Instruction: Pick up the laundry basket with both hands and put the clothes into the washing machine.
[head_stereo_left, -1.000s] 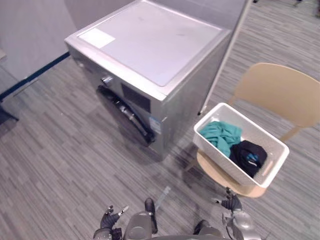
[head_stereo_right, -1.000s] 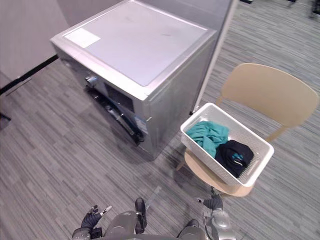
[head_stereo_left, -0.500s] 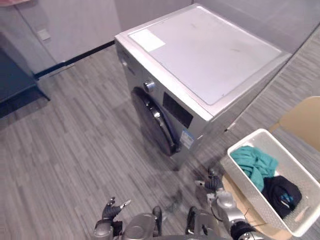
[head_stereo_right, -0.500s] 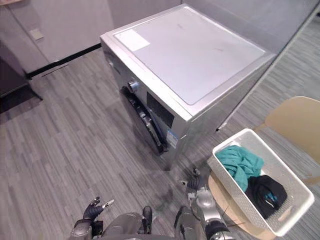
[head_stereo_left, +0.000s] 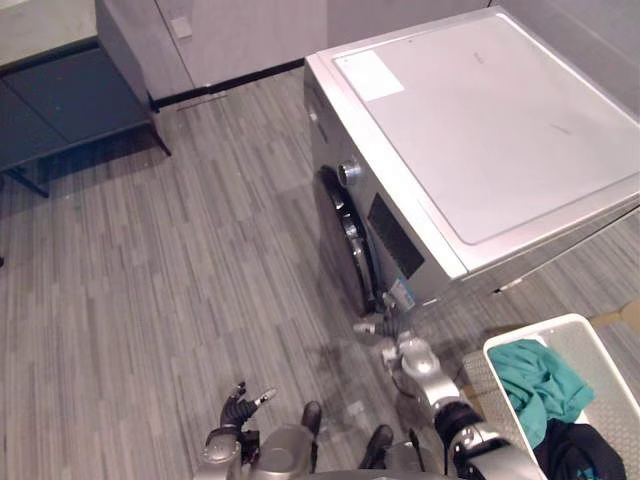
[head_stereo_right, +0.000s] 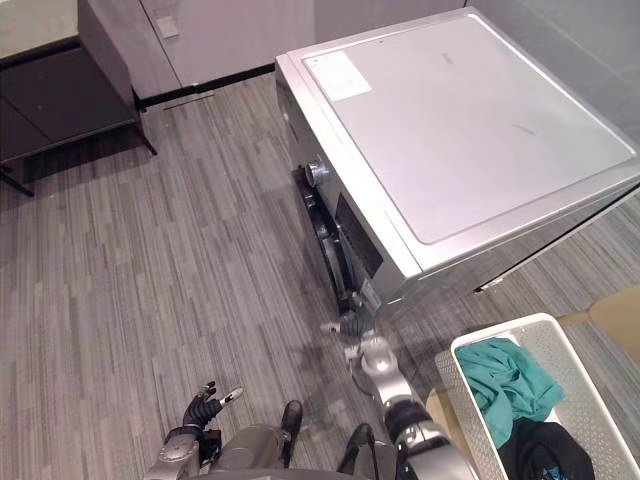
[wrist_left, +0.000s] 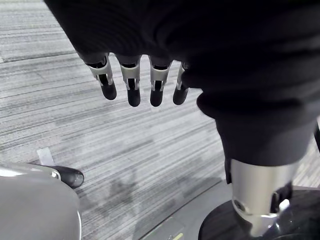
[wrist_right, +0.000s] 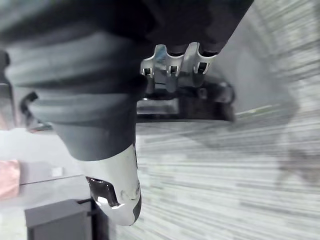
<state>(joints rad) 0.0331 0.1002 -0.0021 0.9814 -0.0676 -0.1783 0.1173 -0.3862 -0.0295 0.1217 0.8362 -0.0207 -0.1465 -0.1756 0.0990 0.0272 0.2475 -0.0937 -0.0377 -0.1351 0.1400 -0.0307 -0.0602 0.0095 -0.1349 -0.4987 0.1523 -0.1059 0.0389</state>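
The basket (head_stereo_left: 535, 331), clothes (head_stereo_left: 535, 385) inside, sits lower right, ungrasped. Our right robot hand (head_stereo_left: 410, 355) hangs loose and empty by the washer (head_stereo_left: 500, 120), the left robot hand (head_stereo_left: 238, 405) likewise at lower left; next, we judge, the right must reach the washer door and swing it open

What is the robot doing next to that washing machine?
It is meant to load laundry. Its right hand, open, is stretched toward the dark door of the washing machine, low at the front. Its left hand hangs open by its side. The white basket with teal and black clothes sits nearby, not yet picked up.
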